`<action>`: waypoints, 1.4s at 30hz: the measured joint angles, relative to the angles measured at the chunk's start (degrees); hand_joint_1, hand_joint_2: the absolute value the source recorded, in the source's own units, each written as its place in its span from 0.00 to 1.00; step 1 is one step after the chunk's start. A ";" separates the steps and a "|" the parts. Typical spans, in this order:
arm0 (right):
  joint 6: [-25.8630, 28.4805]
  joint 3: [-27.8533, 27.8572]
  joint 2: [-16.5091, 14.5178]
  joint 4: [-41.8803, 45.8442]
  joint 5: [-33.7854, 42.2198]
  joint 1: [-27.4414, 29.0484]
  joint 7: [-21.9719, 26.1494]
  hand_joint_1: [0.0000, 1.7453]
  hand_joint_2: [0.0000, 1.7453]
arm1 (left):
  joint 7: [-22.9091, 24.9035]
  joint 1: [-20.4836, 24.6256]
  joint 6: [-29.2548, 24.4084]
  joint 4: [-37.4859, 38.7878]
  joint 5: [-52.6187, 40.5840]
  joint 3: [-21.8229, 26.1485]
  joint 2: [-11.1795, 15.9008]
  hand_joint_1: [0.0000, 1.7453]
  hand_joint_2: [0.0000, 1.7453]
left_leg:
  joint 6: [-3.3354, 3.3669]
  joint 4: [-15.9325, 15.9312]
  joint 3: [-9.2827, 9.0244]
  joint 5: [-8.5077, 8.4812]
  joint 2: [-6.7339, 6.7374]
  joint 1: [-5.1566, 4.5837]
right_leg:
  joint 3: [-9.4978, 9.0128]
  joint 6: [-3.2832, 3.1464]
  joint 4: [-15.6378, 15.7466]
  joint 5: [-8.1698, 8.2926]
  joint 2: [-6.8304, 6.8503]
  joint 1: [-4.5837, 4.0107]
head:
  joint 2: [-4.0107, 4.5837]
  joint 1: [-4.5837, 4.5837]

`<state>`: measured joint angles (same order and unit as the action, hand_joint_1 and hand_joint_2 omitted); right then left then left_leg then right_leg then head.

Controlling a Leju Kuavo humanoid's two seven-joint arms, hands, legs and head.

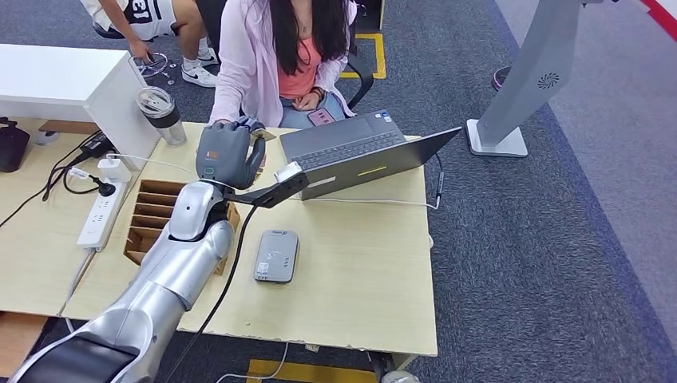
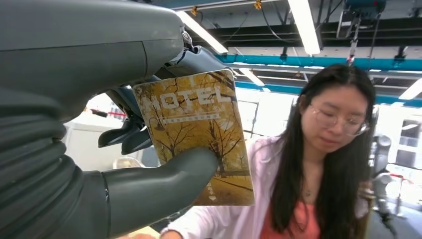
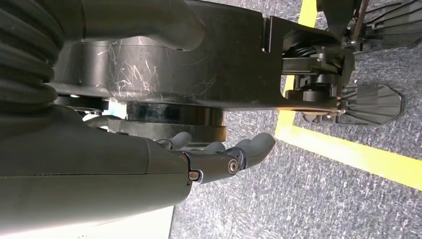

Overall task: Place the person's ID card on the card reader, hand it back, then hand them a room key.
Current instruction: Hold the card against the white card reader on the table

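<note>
Head view, scanning from the left: a white power strip lies at the surface's nine o'clock edge, with a lidded tumbler standing toward eleven o'clock. Next comes a wooden slotted organizer, partly covered by the silver left arm, which rises from seven o'clock toward twelve. The left hand is raised at the far edge in front of a seated person in a pink shirt. In the left wrist view this hand grips the room key, a yellow card printed "HOTEL", pinched between the thumb and the dark fingers behind it, held upright before the person. Near the surface's centre lies the grey card reader, apart from everything else. At one o'clock sits an open laptop. In the right wrist view the right hand hangs over grey carpet with a yellow line, fingers loosely extended and holding nothing.
</note>
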<state>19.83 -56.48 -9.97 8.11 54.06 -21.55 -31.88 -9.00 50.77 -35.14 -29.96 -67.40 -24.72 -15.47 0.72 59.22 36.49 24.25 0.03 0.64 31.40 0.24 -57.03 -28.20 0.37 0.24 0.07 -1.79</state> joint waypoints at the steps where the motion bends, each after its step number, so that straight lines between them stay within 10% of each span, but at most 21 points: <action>1: 0.06 0.00 0.07 0.00 0.37 0.05 0.21 0.00 1.00 | -1.11 -0.96 0.00 -0.90 0.87 -0.01 0.01 1.00 1.00 | 0.00 0.00 0.00 0.00 0.00 0.00 | 0.00 0.00 0.00 0.00 0.00 0.00 | 0.00 0.00; 17: 0.99 0.34 2.38 -0.31 3.78 1.31 2.60 0.00 1.00 | -3.68 -18.29 1.47 -20.97 7.52 -7.56 4.61 1.00 1.00 | 0.02 -0.02 0.06 0.02 0.00 0.00 | 0.04 0.02 0.01 -0.03 0.02 0.00 | 0.00 -0.01; 42: 0.48 0.55 3.40 -0.44 6.51 1.69 3.27 0.00 1.00 | 6.68 -20.83 16.86 -19.47 1.01 -14.82 6.63 1.00 1.00 | 0.02 -0.01 0.06 0.02 0.00 0.00 | 0.07 0.02 0.02 -0.03 0.01 0.01 | 0.00 -0.01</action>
<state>20.31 -55.93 -6.57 7.67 60.56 -19.86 -28.61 -2.32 29.94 -18.28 -49.43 -66.38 -39.54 -8.84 0.75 59.21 36.55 24.27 0.03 0.64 31.46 0.26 -57.02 -28.22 0.38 0.25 0.07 -1.79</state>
